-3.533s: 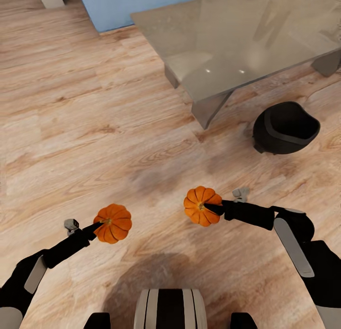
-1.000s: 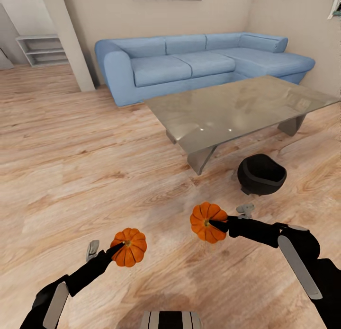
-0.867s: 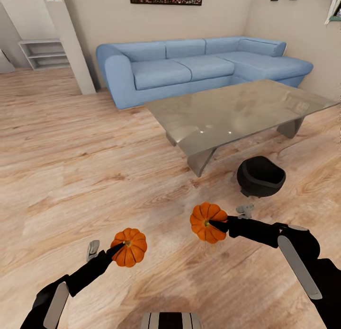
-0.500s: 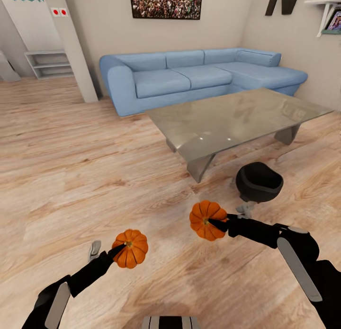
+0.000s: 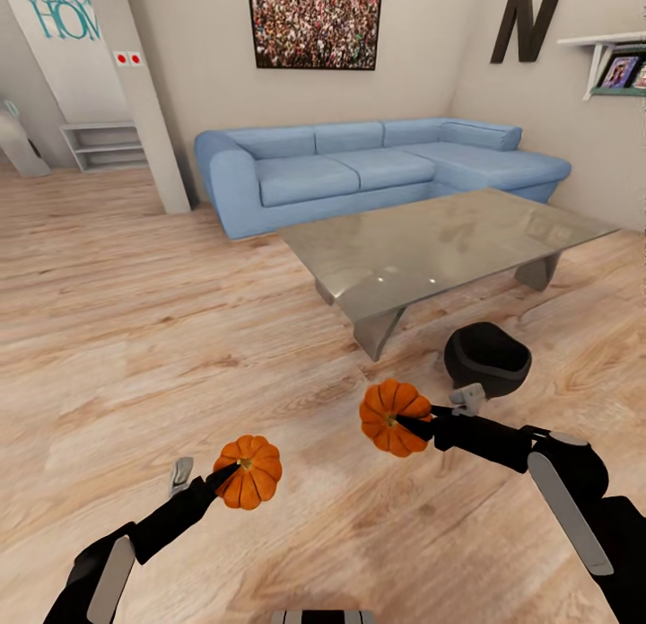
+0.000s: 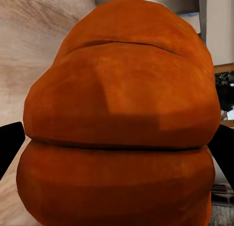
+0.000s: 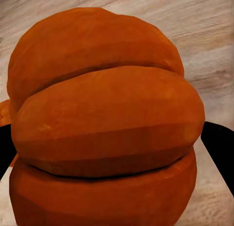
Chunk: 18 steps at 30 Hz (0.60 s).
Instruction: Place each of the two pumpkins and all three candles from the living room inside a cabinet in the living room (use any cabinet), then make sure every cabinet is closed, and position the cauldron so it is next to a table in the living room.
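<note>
Orange pumpkins ride clamped in the left gripper (image 5: 235, 467) at 7 o'clock and the right gripper (image 5: 405, 420) at 5 o'clock; a jolt while driving could shake either loose.

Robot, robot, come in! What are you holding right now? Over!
Left end effector shut on left pumpkin. Right end effector shut on right pumpkin. Cauldron on floor beside glass table.

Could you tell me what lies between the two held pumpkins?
In the head view, bare wooden floor lies between the left pumpkin and the right pumpkin.
</note>
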Motion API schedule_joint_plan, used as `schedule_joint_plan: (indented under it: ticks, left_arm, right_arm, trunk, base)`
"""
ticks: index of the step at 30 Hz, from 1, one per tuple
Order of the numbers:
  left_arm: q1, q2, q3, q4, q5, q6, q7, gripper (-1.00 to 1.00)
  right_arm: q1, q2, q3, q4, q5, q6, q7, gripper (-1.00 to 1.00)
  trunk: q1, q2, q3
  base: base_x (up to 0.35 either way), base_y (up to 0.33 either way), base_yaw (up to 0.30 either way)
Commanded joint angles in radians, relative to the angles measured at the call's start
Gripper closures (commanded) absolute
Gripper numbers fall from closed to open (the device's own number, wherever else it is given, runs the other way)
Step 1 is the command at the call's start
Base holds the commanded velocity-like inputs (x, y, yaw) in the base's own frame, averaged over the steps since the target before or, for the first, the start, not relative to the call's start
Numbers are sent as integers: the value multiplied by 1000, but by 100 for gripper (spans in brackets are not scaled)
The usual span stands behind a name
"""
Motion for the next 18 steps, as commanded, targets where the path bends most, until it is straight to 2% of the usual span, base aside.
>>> schedule_joint_plan:
  ticks: [1, 12, 18]
  left_arm:
    - [-1, 0, 1, 1, 3, 6, -2, 100]
    - [0, 0, 1, 3, 3, 4, -2, 100]
    - [0, -2, 1, 3, 3, 3, -2, 100]
  right_arm:
    - [-1, -1, 1, 0, -5, 7, 0, 100]
    - [0, 1, 2, 0, -4, -11, -2, 100]
    - [0, -3, -7, 0, -5, -14, 53, 100]
  trunk:
    - [-1, 0, 3]
    - [-6, 3, 46]
    - [-8, 4, 69]
  base:
    - [0, 0, 0]
    - [0, 0, 0]
    - [0, 0, 0]
